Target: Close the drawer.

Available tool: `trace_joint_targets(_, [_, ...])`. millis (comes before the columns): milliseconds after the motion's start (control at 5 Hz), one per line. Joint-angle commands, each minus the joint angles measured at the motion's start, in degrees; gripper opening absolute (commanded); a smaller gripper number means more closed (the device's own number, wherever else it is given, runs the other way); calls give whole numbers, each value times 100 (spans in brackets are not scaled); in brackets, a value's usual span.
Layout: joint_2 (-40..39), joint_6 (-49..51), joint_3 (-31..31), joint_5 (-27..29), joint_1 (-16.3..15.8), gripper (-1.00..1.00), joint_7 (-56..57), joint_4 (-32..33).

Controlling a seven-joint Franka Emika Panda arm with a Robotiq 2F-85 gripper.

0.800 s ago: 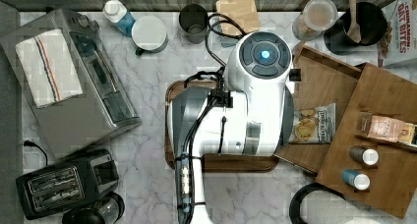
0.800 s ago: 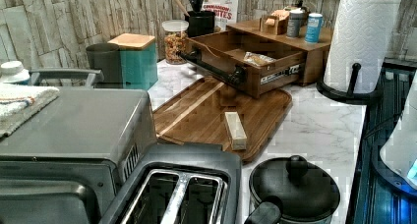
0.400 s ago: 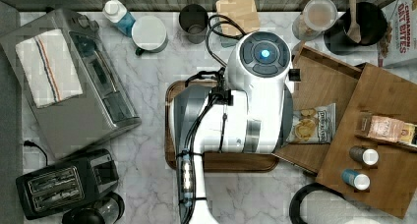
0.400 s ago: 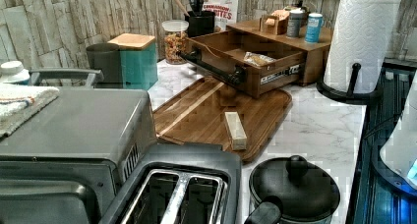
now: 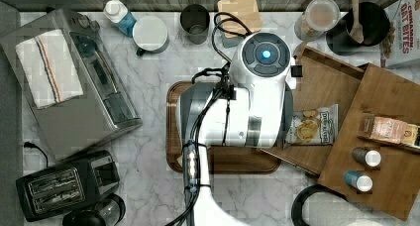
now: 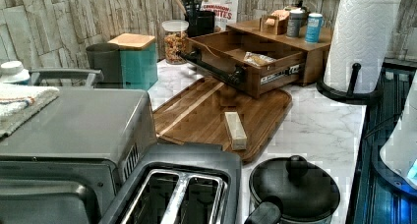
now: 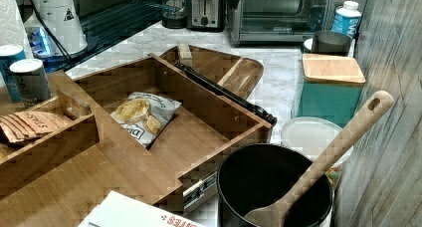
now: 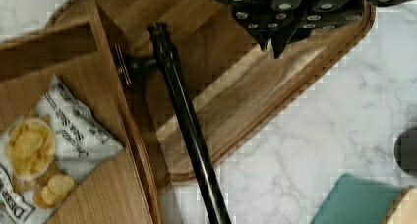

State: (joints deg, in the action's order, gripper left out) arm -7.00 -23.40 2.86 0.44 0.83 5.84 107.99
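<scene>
Drawer (image 7: 199,132) stands pulled out of its cabinet (image 7: 99,177) over the serving tray's (image 6: 255,121) edge, a chip bag (image 7: 142,115) on its floor. Beside its black bar handle (image 8: 187,121), the gripper (image 8: 273,44) hangs, fingertips together, holding nothing.

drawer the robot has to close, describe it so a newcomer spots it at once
Find the wooden cabinet carrying two cans. The drawer juts from its front over the serving tray. Unlike the tray, it has raised walls, a black bar handle and a chip bag inside.
</scene>
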Motion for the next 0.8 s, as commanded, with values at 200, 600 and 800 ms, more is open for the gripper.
trace_joint_targets(200, [-324,-157,-31,-381,-24,-100,699,-195])
trace_joint_targets(600, [-761,-991,75,-572,-2,-100,952,-257])
trace_joint_targets(800, [-976,-1351,131,-692,-45,-100,735,-313])
